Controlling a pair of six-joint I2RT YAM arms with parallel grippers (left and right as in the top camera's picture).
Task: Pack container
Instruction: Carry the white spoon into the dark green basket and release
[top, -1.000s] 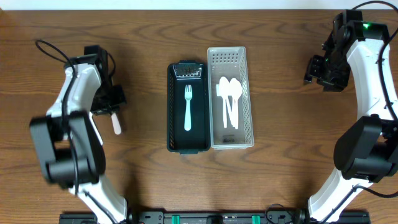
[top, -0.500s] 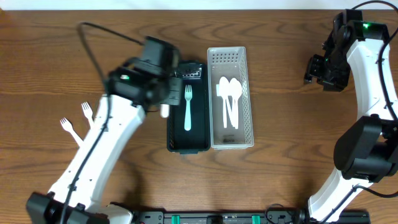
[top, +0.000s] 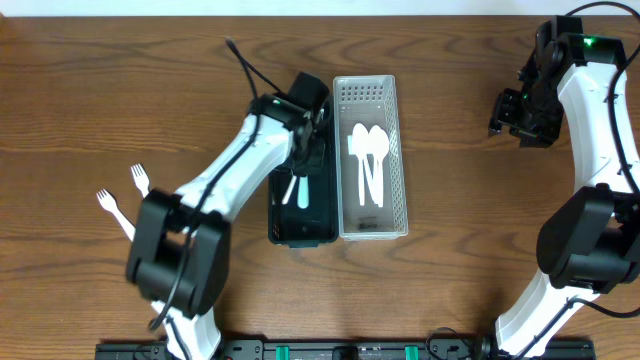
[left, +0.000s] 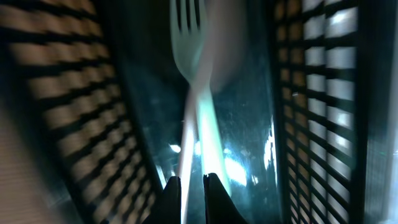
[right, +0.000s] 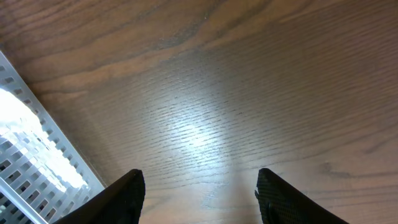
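**Item 1, my left gripper** (left: 188, 186). It is at the centre of the overhead frame, lowered into the black basket (top: 275, 228). The fingers are pressed nearly together on a thin pale stem, so I judge it is pinching the held fork (left: 185, 155) by its handle. That view is smeared, so I hold this loosely. The tines point toward the top of the wrist picture, along the basket's length, which looks chosen so the fork lies flat between the long walls.

**Item 2, lying fork** (top: 301, 195). It rests on the basket floor, lengthwise, just beside the held one. I cannot tell whether the two touch.

**Item 3, white basket** (top: 400, 150). It stands against the black basket's right wall and holds the spoons (top: 368, 150), bowls toward the top of the frame. The cutlery appears to be sorted by kind, one basket each.

**Item 4, loose forks** (top: 112, 208). There are two on the table (top: 470, 250) at mid-left, well apart from the baskets. They are probably next to be packed.

**Item 5, my right gripper** (right: 202, 199). It is at the upper right of the overhead frame with its fingers spread wide and nothing between them. It hangs over bare wood, which keeps it out of the left arm's path.
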